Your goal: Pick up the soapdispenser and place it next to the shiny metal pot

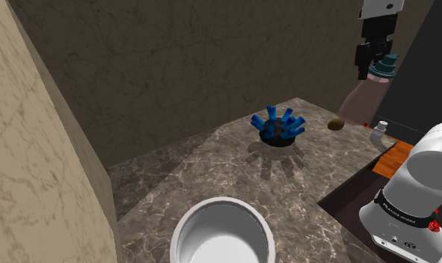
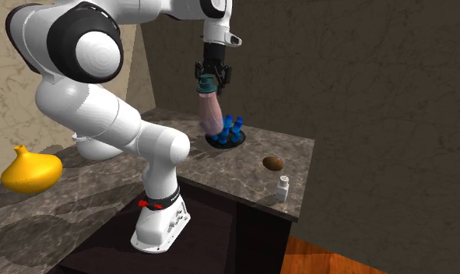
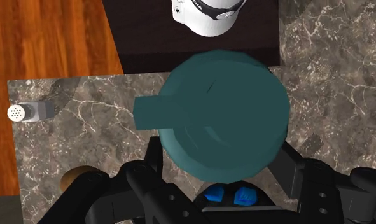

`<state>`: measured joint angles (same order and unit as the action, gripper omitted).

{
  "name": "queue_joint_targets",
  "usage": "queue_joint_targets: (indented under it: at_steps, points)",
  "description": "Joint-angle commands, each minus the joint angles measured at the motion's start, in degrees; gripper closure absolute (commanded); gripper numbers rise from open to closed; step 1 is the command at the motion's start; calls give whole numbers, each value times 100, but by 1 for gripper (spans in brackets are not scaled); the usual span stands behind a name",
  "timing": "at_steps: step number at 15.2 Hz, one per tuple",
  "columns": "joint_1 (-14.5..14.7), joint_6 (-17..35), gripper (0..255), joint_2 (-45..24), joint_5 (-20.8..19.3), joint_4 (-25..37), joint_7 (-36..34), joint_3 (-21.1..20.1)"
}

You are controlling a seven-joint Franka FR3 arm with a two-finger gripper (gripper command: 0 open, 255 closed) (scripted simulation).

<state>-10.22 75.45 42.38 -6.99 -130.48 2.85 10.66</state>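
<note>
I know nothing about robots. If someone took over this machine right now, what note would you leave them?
Hand: shut on the soap dispenser, clasping it just under its teal pump top.
Soap dispenser: in the air, clear of the marble counter, near the blue-pegged holder.
Pot: on the same counter, at the shoulder view's lower edge, well apart from the dispenser.
Done: pickup.
Left: carry it to the pot, set it down beside it, open the hand.

A grey-brown veined marble countertop (image 1: 212, 161) fills the shoulder view's centre. A dark brown veined wall (image 1: 174, 52) rises at twelve o'clock, a beige marbled wall (image 1: 25, 149) at nine, orange wooden plank floor (image 1: 395, 160) at three.
</note>
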Motion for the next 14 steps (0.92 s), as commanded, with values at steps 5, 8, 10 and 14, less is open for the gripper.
queue_joint_targets:
  at_steps: [5, 8, 10, 14]
  points:
    - [21, -441, 255, -142, 41, 581, 13, -42]
    - [31, -649, 255, -233, 57, 879, 25, -56]
    - [38, -788, 255, -298, 67, 1084, 33, -64]
    - [52, -1068, 255, -442, 85, 1507, 51, -78]
